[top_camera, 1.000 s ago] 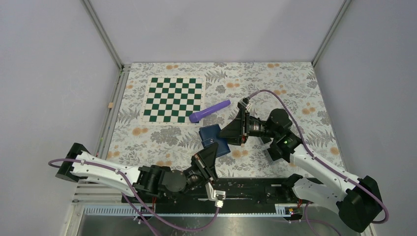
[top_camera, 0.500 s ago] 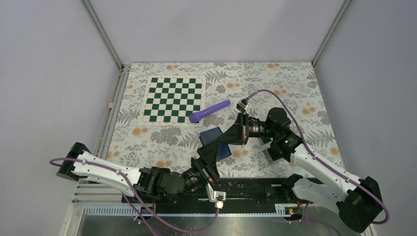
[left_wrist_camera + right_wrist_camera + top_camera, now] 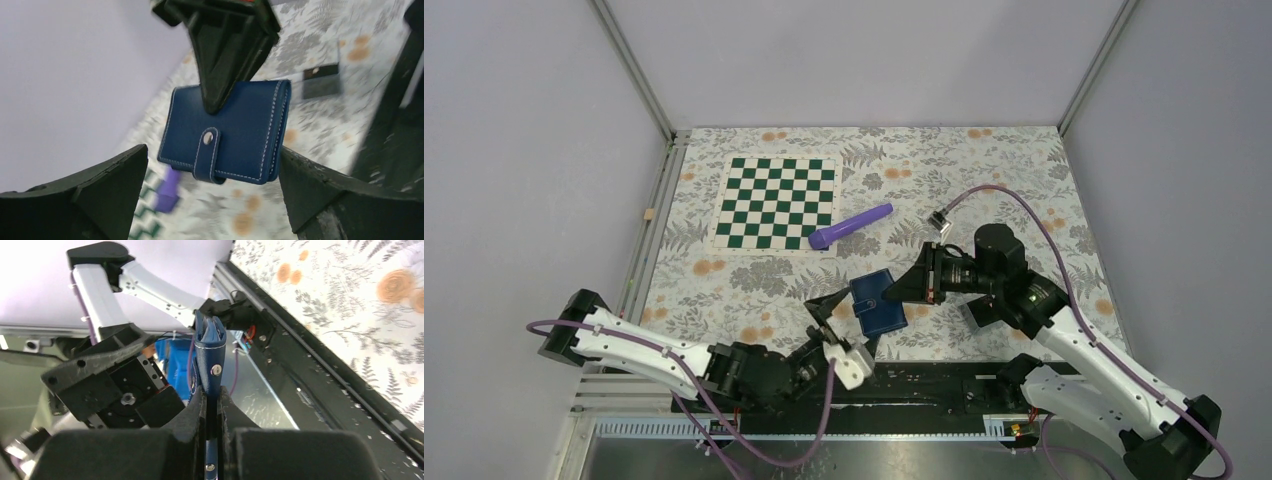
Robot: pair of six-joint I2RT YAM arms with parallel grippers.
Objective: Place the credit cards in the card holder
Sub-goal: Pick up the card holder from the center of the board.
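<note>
The card holder [image 3: 879, 303] has been handed across. It is now pinched at one edge by the right gripper [image 3: 904, 289], whose fingers are clenched tight on it. It is held clear of the tabletop [image 3: 1044, 180], to the near right of the chessboard [image 3: 776, 203]. The left gripper [image 3: 836, 320] has been released and is spread wide, with one finger on either side of the holder and neither touching it.

A second ago the holder was gripped from the left side, slightly closer to the chessboard, while the right gripper was only being brought in. Since then it has been drawn a little farther from the chessboard, toward the arms' bases.

The snap tab [image 3: 206, 150] is seen fastened. The holder is therefore judged to need opening before any card can be put in.
</note>
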